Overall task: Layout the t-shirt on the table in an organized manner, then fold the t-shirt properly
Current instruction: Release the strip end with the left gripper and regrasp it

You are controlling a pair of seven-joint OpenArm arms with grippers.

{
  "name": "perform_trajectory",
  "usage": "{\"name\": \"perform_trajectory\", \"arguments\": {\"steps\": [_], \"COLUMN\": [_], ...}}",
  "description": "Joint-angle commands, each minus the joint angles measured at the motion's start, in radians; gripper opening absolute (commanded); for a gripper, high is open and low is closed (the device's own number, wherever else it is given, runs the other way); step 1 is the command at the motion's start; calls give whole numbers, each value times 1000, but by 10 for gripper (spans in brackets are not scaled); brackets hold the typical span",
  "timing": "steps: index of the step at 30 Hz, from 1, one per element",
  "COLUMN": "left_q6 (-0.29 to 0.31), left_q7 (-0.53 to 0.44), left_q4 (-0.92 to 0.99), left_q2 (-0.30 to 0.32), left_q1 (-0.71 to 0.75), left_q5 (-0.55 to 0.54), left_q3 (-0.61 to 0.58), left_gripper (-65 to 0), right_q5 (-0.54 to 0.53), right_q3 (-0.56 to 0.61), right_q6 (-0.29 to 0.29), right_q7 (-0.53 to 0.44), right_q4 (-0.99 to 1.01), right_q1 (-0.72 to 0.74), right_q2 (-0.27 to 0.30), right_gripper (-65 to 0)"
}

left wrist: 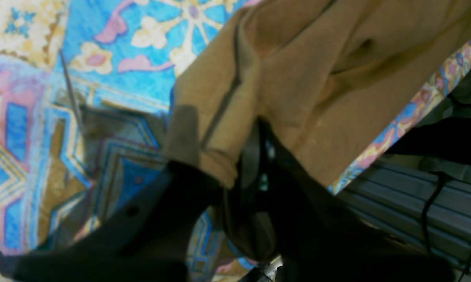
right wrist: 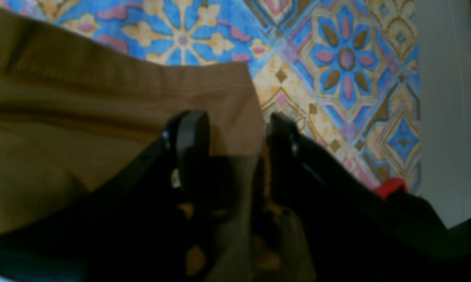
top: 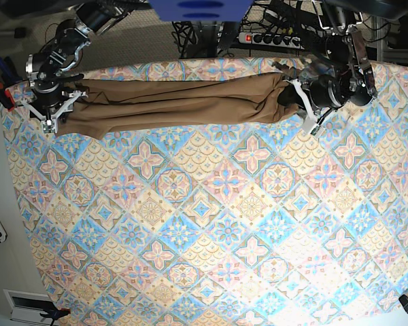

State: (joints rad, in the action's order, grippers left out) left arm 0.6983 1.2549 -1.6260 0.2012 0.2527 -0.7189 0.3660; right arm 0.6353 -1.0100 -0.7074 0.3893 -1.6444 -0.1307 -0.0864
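T-shirt stretched along the table's top; left gripper pinches one end; part-open right gripper straddles the other.

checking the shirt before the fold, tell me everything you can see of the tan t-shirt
The plain tan-brown soft fabric t-shirt is stretched into a long, narrow, creased band along the far edge of the pastel tile-pattern table, with no print showing. Lengthwise folds run through it and stitched seams show in the wrist views. At one end the left pincer is closed on a bunched end of it. At the other end the right pincer straddles a hemmed corner, fabric between its fingers. The shirt sags slightly between the two ends.
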Motion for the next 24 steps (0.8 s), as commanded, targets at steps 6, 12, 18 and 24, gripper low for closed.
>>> {"name": "perform_trajectory", "arguments": {"steps": [6,12,18,24], "left_q6": [0,0,0,0], "left_q7": [33,33,32,32], "left_q4": [-13,10,62,178], "left_q2": [-4,45,88,106], "left_q1": [-76,-200,-338,-473], "left_q5": [46,48,84,230], "left_q3": [52,77,77,67], "left_gripper": [-650,-650,-650,-650], "right_q5": [-15,-13,-12,-12], "right_q3": [1,3,1,-2], "right_q6": [9,9,9,9], "right_q7": [-14,-14,-11,-11], "right_q4": [-93,-115,-115,-115], "right_q1": [13,44,58,56], "right_q2": [-20,-59,-60,-60], "right_gripper": [-409,-408,-408,-408]}}
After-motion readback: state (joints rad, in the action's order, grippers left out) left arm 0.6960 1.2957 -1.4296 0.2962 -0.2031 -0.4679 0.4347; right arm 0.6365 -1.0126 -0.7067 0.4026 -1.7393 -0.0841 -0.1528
